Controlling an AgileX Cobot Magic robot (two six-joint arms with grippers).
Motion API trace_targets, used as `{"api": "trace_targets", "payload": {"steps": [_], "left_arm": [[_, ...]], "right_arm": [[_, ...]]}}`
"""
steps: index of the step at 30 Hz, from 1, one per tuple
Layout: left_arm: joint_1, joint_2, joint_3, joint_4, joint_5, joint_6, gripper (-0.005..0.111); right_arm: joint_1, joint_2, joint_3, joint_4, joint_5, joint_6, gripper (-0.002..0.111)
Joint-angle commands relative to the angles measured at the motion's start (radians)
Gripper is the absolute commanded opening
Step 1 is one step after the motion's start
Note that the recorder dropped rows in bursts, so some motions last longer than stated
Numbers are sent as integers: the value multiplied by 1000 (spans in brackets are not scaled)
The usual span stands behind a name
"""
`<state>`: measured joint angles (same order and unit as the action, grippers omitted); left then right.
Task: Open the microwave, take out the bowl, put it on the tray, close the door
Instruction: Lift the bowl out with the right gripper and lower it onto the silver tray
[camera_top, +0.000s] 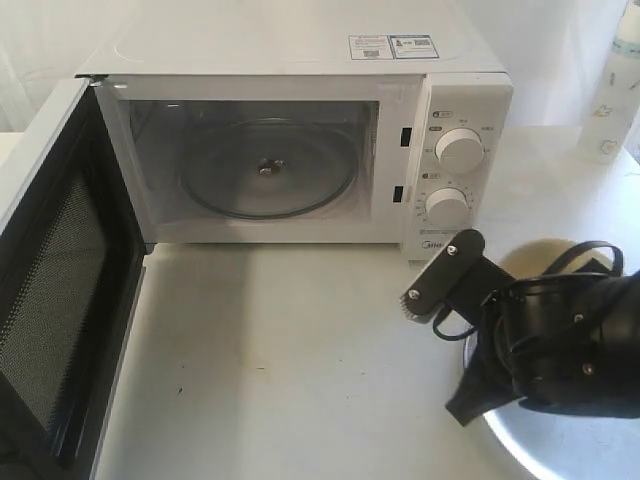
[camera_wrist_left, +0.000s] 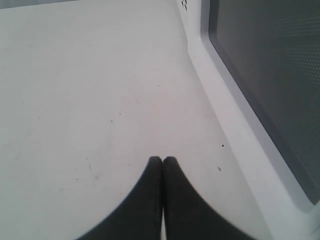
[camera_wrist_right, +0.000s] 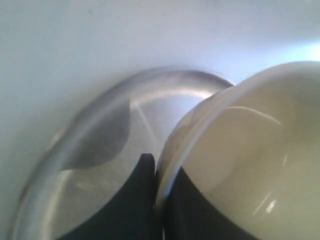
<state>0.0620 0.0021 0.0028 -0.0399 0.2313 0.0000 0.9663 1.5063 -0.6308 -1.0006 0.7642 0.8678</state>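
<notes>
The white microwave (camera_top: 300, 45) stands at the back with its door (camera_top: 60, 300) swung wide open to the left, black mesh inner face showing. Its cavity holds only the glass turntable (camera_top: 268, 170). My right gripper (camera_wrist_right: 162, 165) is shut on the rim of the cream bowl (camera_wrist_right: 250, 150), one finger inside and one outside. It holds the bowl over the silver tray (camera_wrist_right: 75, 135). In the exterior view the bowl (camera_top: 535, 258) peeks out behind the right arm above the tray (camera_top: 560, 450). My left gripper (camera_wrist_left: 162, 160) is shut and empty, low over the table beside the door (camera_wrist_left: 270, 75).
A white bottle (camera_top: 615, 80) stands at the back right. The open door juts far out over the table's left side. White tabletop (camera_top: 300, 350) stretches between the door and the tray.
</notes>
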Motion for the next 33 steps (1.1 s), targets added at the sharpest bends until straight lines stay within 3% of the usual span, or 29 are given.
{"api": "trace_targets", "payload": {"steps": [1,6,14,22,26,33], "left_arm": [[-5,-2,-3,-13,2,0,0],[-5,-2,-3,-13,2,0,0],[-5,-2,-3,-13,2,0,0],[-5,-2,-3,-13,2,0,0],[-5,-2,-3,-13,2,0,0],[-5,-2,-3,-13,2,0,0]], "right_arm": [[-25,-8,58,-123,84,133,0],[-60,-8,111,-341,40,501,0],[-60,22,129,-430,-41,524,4],[-60,32,129,-452,20,524,35],[-60,32,129,-485,22,540,44],[-60,32,129,-530,51,708,46]]}}
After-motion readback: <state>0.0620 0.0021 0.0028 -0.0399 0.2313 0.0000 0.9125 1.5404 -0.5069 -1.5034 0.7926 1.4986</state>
